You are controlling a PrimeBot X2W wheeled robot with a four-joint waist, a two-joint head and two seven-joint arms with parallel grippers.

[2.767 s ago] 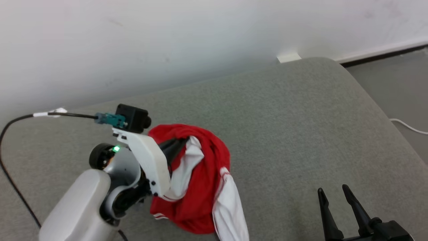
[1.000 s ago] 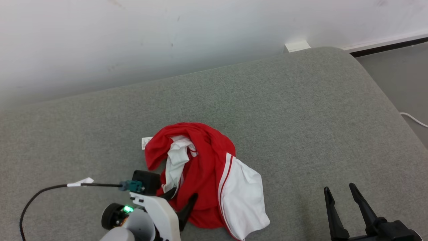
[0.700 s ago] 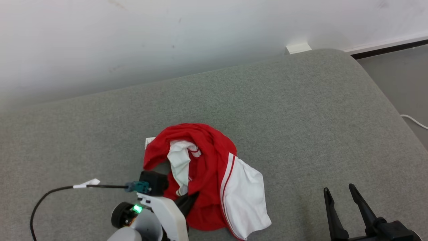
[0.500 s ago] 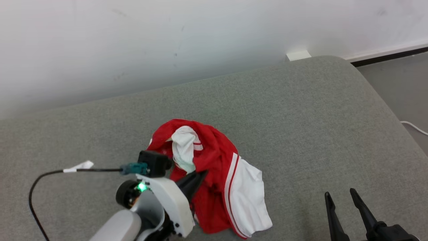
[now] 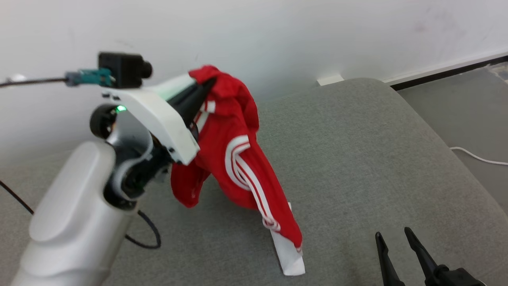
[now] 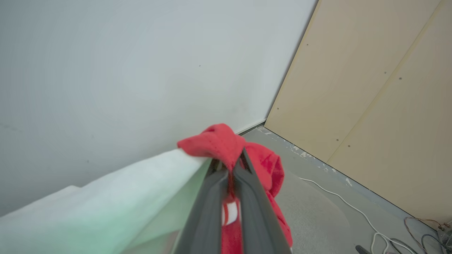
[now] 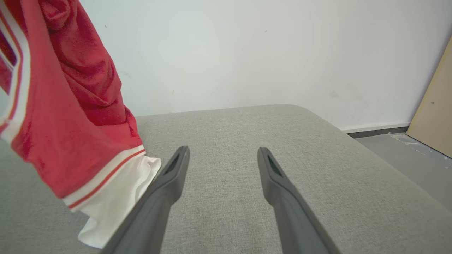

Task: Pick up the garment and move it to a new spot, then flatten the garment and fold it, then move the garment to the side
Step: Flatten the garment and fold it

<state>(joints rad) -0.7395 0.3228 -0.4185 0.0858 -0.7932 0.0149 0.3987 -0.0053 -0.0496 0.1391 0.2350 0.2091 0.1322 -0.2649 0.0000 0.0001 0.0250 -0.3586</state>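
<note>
- Holding the garment (image 5: 234, 159) pinched in my left claw (image 5: 204, 85), upper left; it hangs long toward lower centre.
- Right claw (image 5: 392, 237), spread wide lower right, is nearer its hem (image 5: 291, 262).

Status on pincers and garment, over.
Left pincer shut on garment, lifted, white hem resting on cushion. Right pincer open, empty. Black cable under left arm.
</note>
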